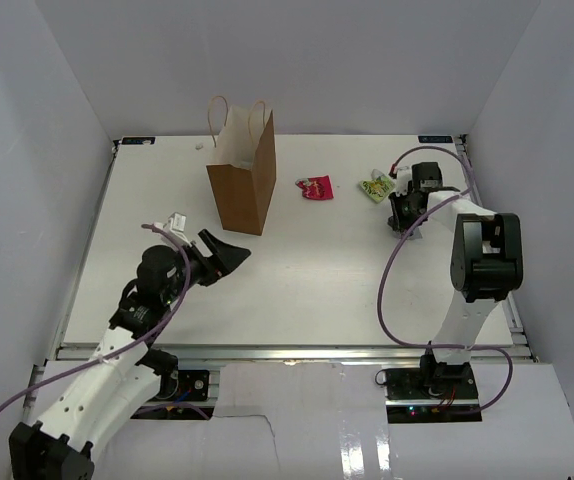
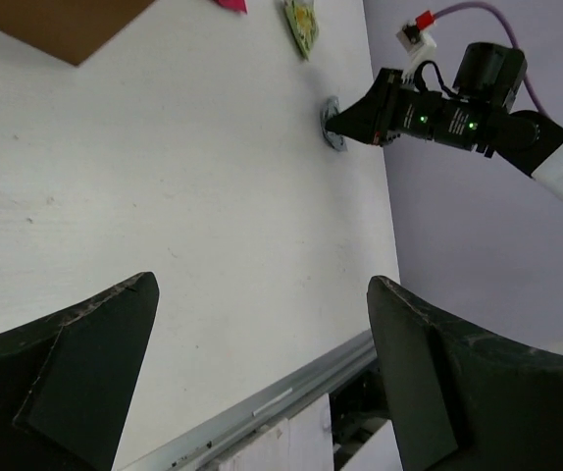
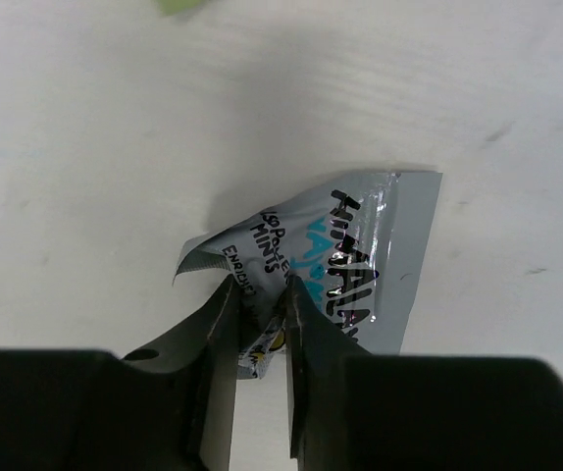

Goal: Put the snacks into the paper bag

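**Silver foil pinched by its edge, bag well off to the pincer's left**

Silver-grey foil with blue and black lettering sat between the tips of the right pincer (image 3: 262,294), whose jaws had drawn narrow on the near edge of that silver-grey packet (image 3: 360,260). The rest of the packet spread out ahead of the tips, lying on the desk (image 1: 297,290). One corner curled up beside the jaws, probably because the pinch had buckled the thin foil. Taking it by the edge made sense: a flat packet offers little else to grip from above.

Just beyond this pincer lay a yellow-green packet (image 1: 374,186), and further to its left a red packet (image 1: 315,187), both flat and apart from each other. The paper bag (image 1: 244,185) stood upright well to the pincer's left, past the red packet, its mouth open upward and its cord handles raised. Whether it already held anything could not be seen.

The left pincer (image 1: 227,253) hung well above the desk with jaws wide and nothing between them, the bag just ahead of its tips. From there it seemed placed to steady the bag if needed.

The grip looked made but the lift not yet begun; a shallow pinch on slick foil might slip.
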Robot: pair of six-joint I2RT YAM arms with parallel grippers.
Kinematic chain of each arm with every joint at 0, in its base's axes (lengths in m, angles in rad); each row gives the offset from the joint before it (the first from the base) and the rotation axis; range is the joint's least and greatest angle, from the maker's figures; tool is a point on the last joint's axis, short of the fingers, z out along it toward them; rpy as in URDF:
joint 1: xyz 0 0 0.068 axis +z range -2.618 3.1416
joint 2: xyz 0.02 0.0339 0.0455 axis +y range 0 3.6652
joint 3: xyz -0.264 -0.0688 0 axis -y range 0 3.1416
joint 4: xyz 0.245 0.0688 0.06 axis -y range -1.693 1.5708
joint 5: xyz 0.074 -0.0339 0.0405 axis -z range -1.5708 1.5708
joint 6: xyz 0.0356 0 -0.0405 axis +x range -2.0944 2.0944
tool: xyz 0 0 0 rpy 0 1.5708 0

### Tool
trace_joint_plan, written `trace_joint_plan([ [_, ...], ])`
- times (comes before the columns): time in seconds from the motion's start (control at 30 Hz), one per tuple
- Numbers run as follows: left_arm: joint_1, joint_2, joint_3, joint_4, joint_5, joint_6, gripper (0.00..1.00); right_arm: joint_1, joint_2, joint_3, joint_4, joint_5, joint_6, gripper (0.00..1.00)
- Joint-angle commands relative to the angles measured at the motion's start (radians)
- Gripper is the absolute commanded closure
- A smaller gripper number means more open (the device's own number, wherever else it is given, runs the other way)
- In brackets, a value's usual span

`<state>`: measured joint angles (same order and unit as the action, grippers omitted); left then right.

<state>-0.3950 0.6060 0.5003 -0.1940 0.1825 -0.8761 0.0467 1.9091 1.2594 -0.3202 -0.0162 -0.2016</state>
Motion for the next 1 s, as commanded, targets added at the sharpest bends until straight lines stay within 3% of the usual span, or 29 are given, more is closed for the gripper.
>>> trace_joint_plan([
  [0.0, 0.001, 0.085, -0.029, 0.132, 0.165, -0.064, 0.02, -0.001, -0.060, -0.079, -0.062, -0.285, -0.204, 0.92],
  [0.13, -0.008, 0.162, -0.068, 0.281, 0.218, -0.144, 0.02, 0.004, -0.189, -0.137, -0.173, -0.661, -0.528, 0.92],
  [0.2, -0.022, 0.189, -0.068, 0.321, 0.232, -0.178, 0.02, 0.008, -0.208, -0.123, -0.331, -0.797, -0.680, 0.92],
  [0.33, -0.056, 0.287, -0.017, 0.329, 0.239, -0.185, 0.02, 0.053, -0.257, -0.068, -0.552, -0.858, -1.055, 0.92],
  [0.47, -0.103, 0.379, 0.053, 0.329, 0.233, -0.198, 0.02, 0.162, -0.330, -0.066, -0.637, -0.789, -1.197, 0.92],
  [0.63, -0.169, 0.529, 0.112, 0.332, 0.204, -0.227, 0.02, 0.399, -0.516, -0.156, -0.501, -0.682, -1.220, 0.92],
  [0.77, -0.214, 0.627, 0.153, 0.335, 0.189, -0.248, 0.02, 0.542, -0.596, -0.181, -0.390, -0.607, -1.142, 0.92],
  [0.97, -0.269, 0.709, 0.196, 0.361, 0.189, -0.264, 0.16, 0.666, -0.579, -0.166, -0.327, -0.544, -1.084, 0.92],
])
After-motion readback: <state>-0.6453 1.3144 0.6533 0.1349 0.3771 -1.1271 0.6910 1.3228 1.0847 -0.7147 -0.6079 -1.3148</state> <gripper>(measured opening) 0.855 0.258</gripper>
